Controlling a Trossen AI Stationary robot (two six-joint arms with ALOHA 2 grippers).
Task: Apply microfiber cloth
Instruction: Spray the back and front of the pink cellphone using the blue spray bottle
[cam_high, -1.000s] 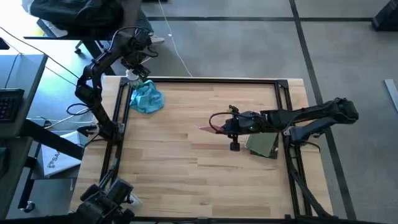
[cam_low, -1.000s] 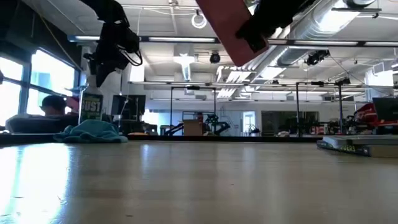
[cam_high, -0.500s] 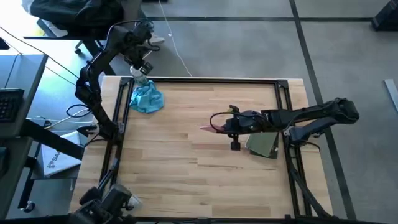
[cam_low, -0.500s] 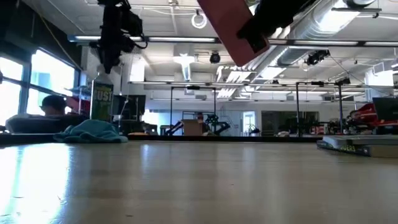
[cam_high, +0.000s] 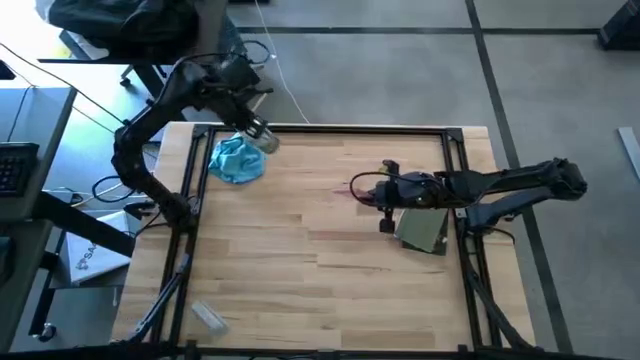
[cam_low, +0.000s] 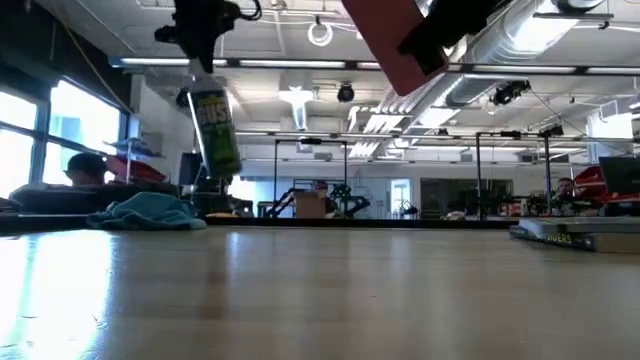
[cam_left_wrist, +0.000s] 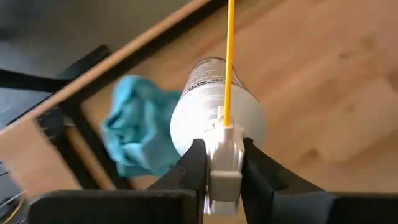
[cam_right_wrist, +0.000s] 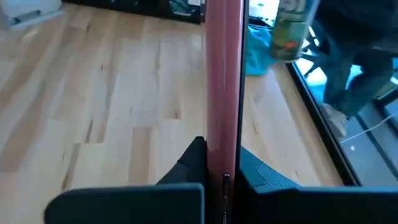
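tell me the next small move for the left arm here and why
Probably carry the spray can clear and set it down. The left gripper is shut on its nozzle, holding it tilted in the air above the microfiber cloth, which lies untouched at the table's back left. The right gripper holds the red phone aloft, waiting.

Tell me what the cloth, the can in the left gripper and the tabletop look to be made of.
Cloth: soft teal fabric, matte, lying crumpled in folds. Can: probably metal, with a smooth printed green label and a white plastic nozzle and thin straw; held off the table by the left gripper. Tabletop: light wood planks with visible grain and seams, low sheen.
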